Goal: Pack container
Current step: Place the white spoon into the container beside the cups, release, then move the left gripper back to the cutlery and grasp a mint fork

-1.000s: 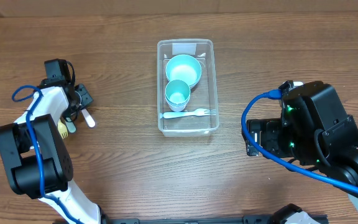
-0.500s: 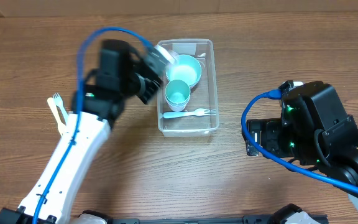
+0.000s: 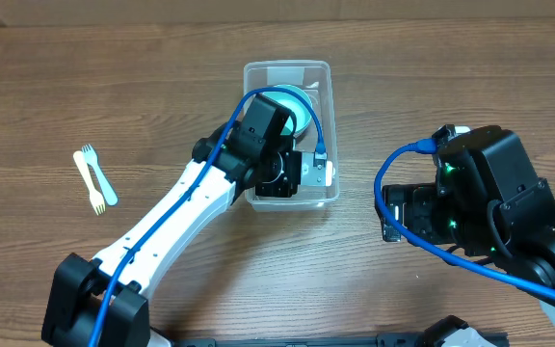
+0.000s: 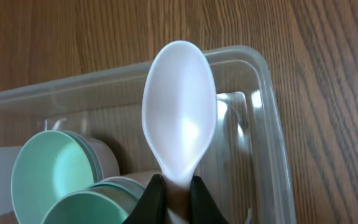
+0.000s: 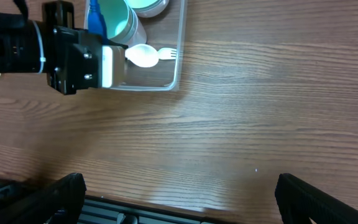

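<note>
The clear container (image 3: 287,67) stands at mid table and holds a teal bowl (image 3: 295,101). My left gripper (image 3: 302,173) is over its near end, shut on a white spoon. In the left wrist view the spoon (image 4: 179,118) points out from the jaws (image 4: 179,200) above the container (image 4: 272,130), beside the bowl (image 4: 45,168) and a teal cup (image 4: 92,208). The right wrist view shows the spoon (image 5: 143,56) just above a white fork (image 5: 169,53) inside the container (image 5: 178,68). My right gripper (image 5: 179,199) is open and empty, off to the right of the container.
Two small forks (image 3: 94,178), one pale and one yellowish, lie together on the wooden table at the left. The right arm's bulky body (image 3: 480,207) sits at the right side with its blue cable.
My left arm has swung from the table's left side to the container, carrying the white spoon to the near end. The two forks stay behind. The right arm has not moved.
</note>
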Controlling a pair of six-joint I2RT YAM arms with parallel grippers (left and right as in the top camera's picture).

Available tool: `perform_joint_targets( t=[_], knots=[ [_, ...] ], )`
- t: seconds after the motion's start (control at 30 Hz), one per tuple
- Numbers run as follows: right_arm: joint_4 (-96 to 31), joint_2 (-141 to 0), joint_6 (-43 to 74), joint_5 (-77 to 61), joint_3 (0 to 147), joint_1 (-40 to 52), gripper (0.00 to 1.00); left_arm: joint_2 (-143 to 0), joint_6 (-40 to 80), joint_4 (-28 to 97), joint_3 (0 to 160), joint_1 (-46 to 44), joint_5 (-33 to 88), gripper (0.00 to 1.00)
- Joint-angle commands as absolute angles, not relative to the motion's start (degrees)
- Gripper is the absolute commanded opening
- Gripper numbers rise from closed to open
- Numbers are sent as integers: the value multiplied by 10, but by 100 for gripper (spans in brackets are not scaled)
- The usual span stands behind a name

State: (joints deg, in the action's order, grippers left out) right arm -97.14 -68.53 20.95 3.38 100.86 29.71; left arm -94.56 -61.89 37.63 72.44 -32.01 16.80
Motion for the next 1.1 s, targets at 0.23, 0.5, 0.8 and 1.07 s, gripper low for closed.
perform_joint_targets(
  t=[0.23, 0.5, 0.8, 1.07],
  knots=[
    [-970, -683, 210, 38, 1009, 299, 100, -911, -515, 372, 731, -320, 161, 100],
    [-970, -683, 210, 38, 1009, 299, 100, -737, -130, 388, 754, -291, -84, 100],
    [-970, -683, 210, 38, 1009, 299, 100, -711, 54, 478, 754, -105, -63, 100],
    [-970, -683, 210, 38, 1009, 299, 100, -782, 184, 537, 750, -74, -95, 100]
  ],
)
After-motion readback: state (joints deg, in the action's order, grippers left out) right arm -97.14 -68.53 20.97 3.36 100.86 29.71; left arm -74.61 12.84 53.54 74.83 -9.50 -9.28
